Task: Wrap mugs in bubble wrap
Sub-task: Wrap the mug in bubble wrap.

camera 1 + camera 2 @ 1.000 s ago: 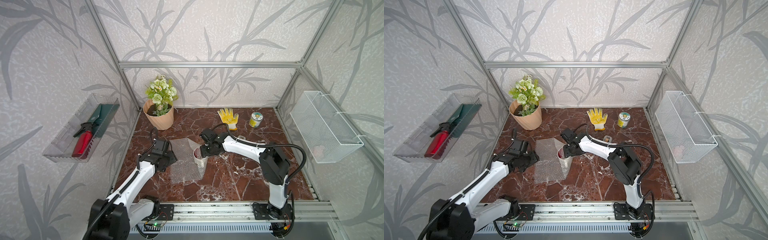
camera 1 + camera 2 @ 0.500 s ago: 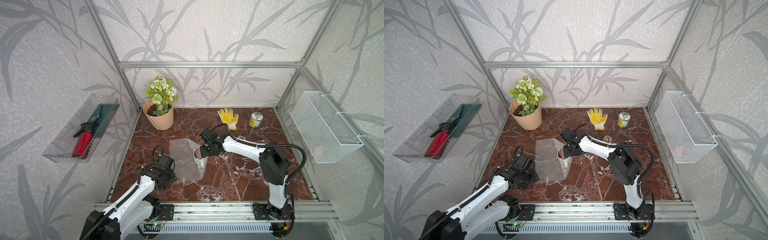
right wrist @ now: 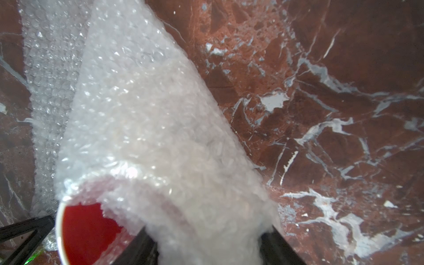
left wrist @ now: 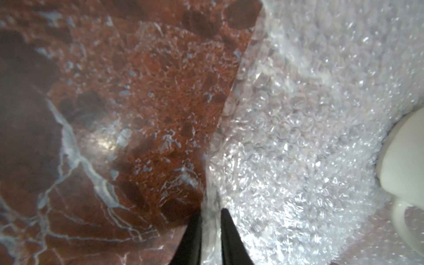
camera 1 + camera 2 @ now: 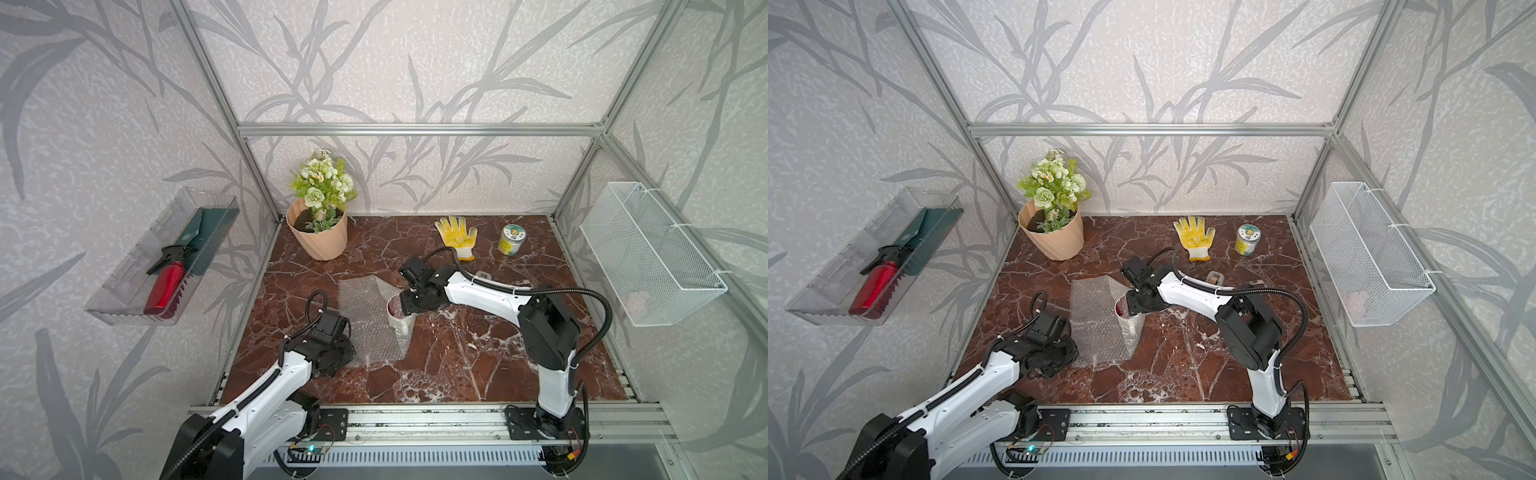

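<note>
The white mug (image 5: 401,322) with a red inside (image 3: 85,229) stands upright mid-table, one flap of the bubble wrap (image 5: 365,316) draped over its side. My right gripper (image 5: 405,305) (image 3: 207,231) is part open at the mug's wrapped side, wrap filling the space between its fingers. The rest of the sheet (image 5: 1096,324) lies flat to the mug's left. My left gripper (image 5: 349,353) (image 4: 211,212) sits low at the sheet's near left corner, shut on its edge, with a thin fold of wrap between the black fingertips. The mug (image 4: 401,160) shows white behind the wrap.
A flower pot (image 5: 318,232) stands at the back left. A yellow glove (image 5: 456,237) and a small jar (image 5: 511,240) lie at the back right, with a small roll (image 5: 1214,277) behind my right arm. A wire basket (image 5: 648,253) and a clear tray (image 5: 166,257) hang on the side walls.
My left arm has drawn back from the sheet's left side to its near left corner, and its jaws have closed on the edge. The right arm and mug have stayed still.
</note>
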`<state>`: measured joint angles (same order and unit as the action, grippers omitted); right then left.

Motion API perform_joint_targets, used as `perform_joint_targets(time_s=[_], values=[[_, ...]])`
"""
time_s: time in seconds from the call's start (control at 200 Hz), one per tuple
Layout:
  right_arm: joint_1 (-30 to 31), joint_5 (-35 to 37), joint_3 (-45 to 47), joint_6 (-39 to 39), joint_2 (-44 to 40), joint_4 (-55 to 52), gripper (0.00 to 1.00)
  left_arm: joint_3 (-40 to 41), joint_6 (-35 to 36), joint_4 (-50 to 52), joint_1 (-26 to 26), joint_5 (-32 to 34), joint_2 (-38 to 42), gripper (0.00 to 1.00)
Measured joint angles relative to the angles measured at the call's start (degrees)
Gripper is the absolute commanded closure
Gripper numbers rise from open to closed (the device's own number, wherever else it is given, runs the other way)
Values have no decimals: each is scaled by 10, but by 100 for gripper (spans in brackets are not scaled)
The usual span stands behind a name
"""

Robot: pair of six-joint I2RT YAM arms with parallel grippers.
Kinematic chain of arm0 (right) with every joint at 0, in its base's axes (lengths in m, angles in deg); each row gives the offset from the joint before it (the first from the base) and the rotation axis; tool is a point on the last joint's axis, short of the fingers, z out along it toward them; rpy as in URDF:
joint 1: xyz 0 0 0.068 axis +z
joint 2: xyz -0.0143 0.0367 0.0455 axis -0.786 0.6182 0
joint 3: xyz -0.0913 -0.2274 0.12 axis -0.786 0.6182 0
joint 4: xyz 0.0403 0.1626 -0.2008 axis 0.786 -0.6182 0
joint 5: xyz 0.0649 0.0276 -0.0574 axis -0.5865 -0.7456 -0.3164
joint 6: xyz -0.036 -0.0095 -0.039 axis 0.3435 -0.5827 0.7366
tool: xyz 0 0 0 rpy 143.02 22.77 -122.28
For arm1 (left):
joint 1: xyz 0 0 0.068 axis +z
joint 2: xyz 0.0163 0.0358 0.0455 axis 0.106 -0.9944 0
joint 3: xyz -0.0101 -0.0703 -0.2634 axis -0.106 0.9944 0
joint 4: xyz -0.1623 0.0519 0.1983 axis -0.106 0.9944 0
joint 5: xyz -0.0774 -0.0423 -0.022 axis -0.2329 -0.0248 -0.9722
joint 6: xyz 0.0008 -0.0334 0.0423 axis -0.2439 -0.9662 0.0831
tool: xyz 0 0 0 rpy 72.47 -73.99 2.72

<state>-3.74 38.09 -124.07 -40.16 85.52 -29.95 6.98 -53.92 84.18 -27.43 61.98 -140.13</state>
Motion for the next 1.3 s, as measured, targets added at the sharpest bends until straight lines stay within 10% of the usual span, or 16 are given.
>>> perform_joint_targets(time_s=[0.53, 1.3], values=[[0, -1, 0, 0, 2, 0, 38, -105, 20, -12, -1, -69, 30, 100], [1, -13, 0, -13, 10, 7, 38, -210, 22, -233, -43, -154, -153, 100]])
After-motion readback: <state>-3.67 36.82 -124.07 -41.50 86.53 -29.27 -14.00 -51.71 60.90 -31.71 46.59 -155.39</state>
